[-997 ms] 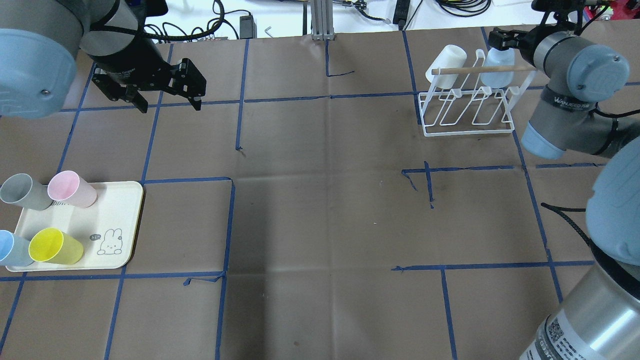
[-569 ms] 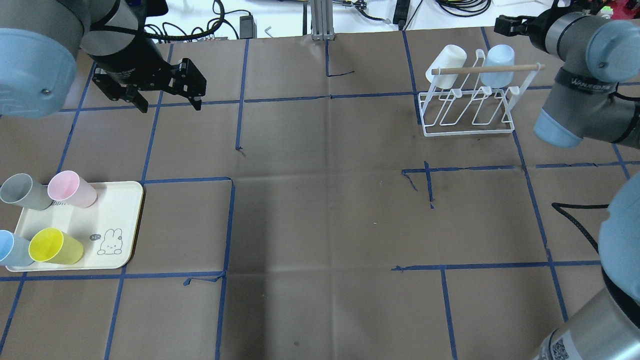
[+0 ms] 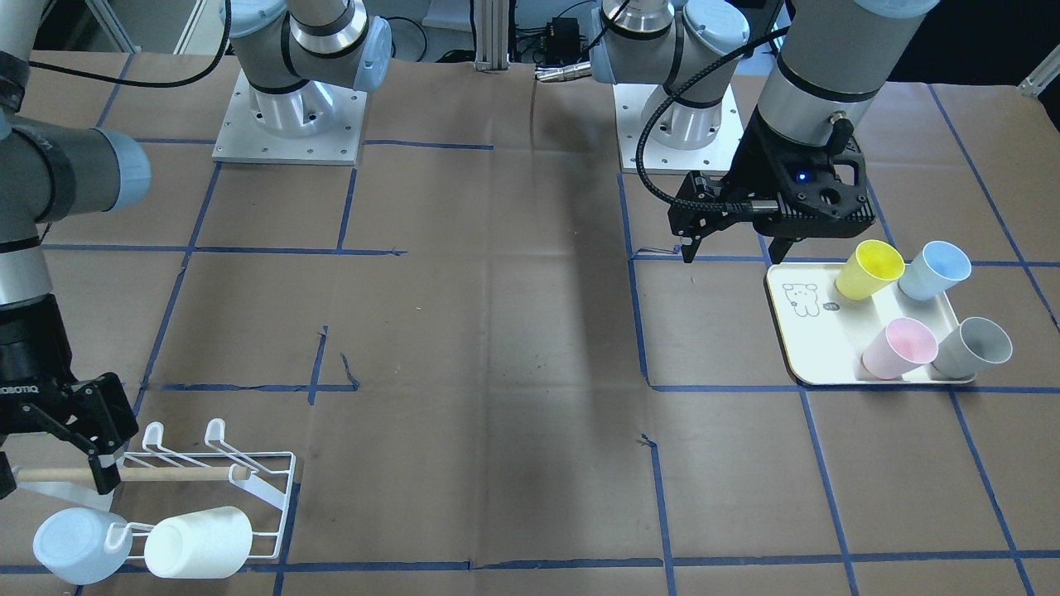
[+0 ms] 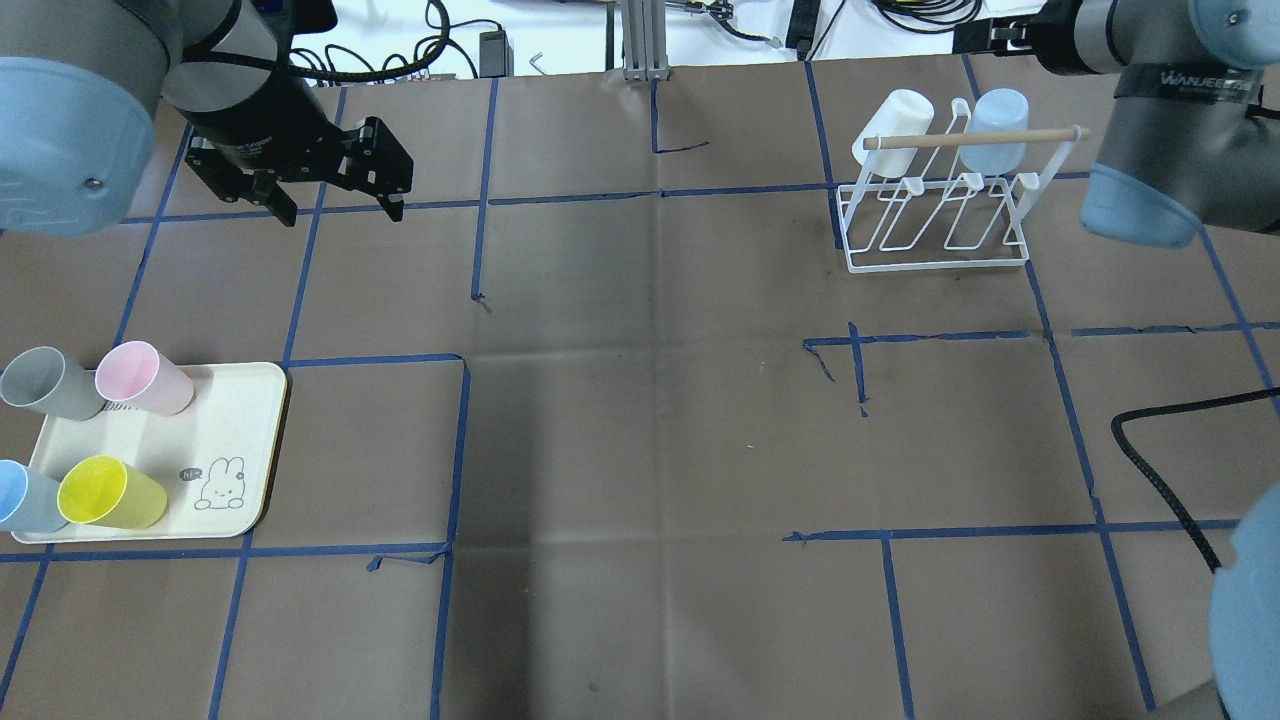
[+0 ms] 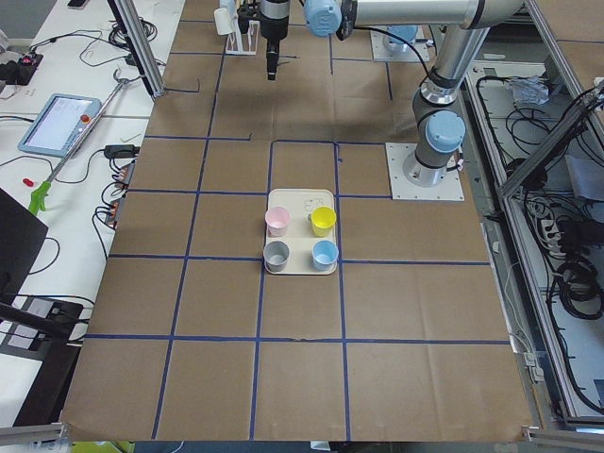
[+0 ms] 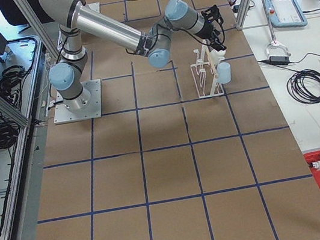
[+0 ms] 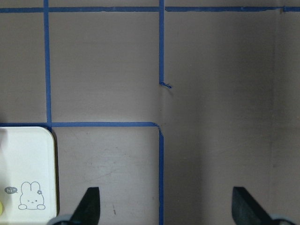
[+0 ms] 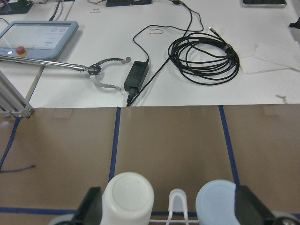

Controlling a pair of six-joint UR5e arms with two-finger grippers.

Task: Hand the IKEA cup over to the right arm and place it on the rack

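Observation:
The white wire rack (image 4: 935, 215) with a wooden dowel stands at the far right. A white cup (image 4: 893, 118) and a pale blue cup (image 4: 1000, 125) hang on it. My right gripper (image 3: 54, 478) is open and empty above the rack's far side. In the right wrist view its fingers (image 8: 89, 206) flank both cups (image 8: 127, 197) from above without touching. My left gripper (image 4: 340, 208) is open and empty, hovering over the table at the far left, beyond the cream tray (image 4: 235, 440). On the tray lie grey (image 4: 45, 383), pink (image 4: 143, 378), blue (image 4: 20, 497) and yellow (image 4: 110, 493) cups.
Blue tape lines grid the brown table cover. A black cable (image 4: 1160, 450) trails over the table at the near right. Beyond the far edge are cables and a teach pendant (image 8: 40, 33).
My right gripper has drawn back from the pale blue cup toward the far edge, and the right arm has swung away to the right. The cup stays on the rack. The left arm has not moved.

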